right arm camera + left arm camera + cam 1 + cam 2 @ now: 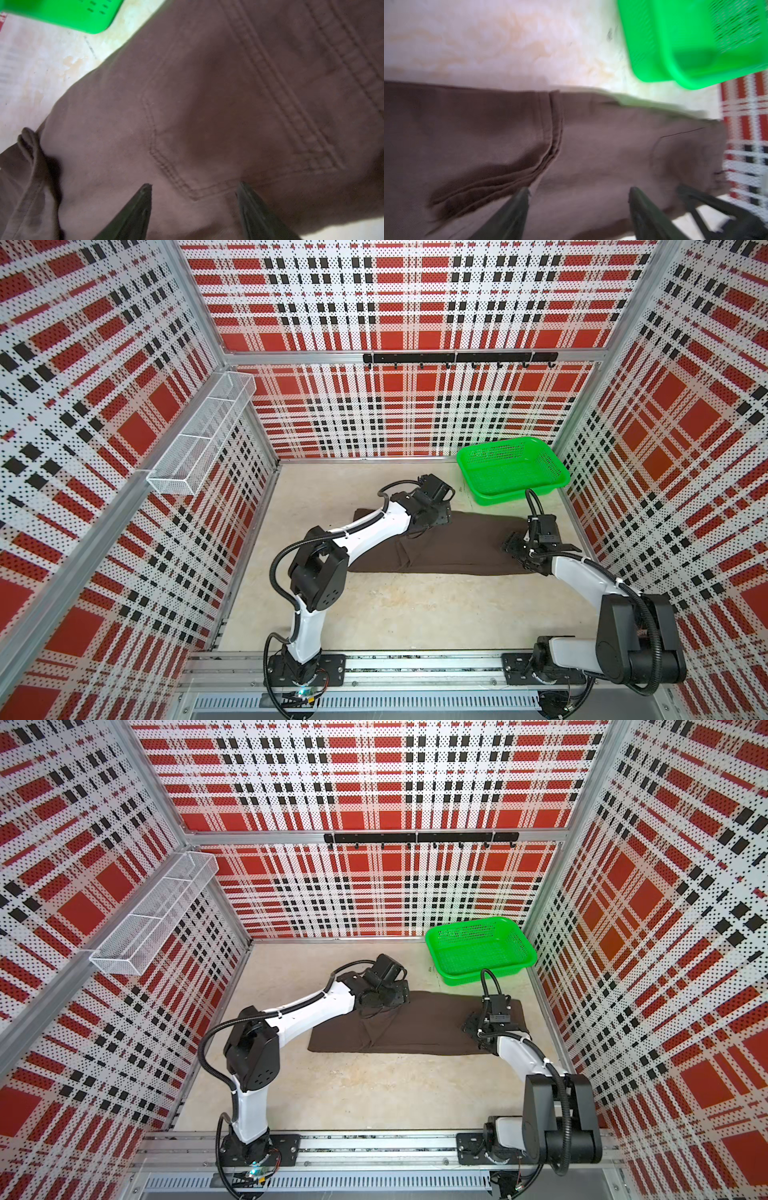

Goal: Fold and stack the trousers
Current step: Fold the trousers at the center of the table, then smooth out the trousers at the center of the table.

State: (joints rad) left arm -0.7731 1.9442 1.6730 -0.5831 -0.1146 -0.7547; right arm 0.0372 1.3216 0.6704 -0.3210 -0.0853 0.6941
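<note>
The dark brown trousers (pixel 465 547) (pixel 432 1025) lie flat in a long strip across the table in both top views. A leg part is folded over at their left end. My left gripper (pixel 579 190) hovers open well above the cloth beside the folded hem (pixel 552 133), holding nothing. My right gripper (pixel 193 186) (pixel 515 549) is open over the trousers' right end, right above a stitched back pocket (pixel 228 124), and holds nothing either. In the top views the left wrist hides its own fingers.
A green basket (pixel 498 498) (pixel 469 978) (pixel 675 52) stands empty at the back right, just beyond the trousers. A white wire shelf (pixel 199 435) hangs on the left wall and a black hook rail (pixel 457 358) on the back wall. Plaid walls close three sides.
</note>
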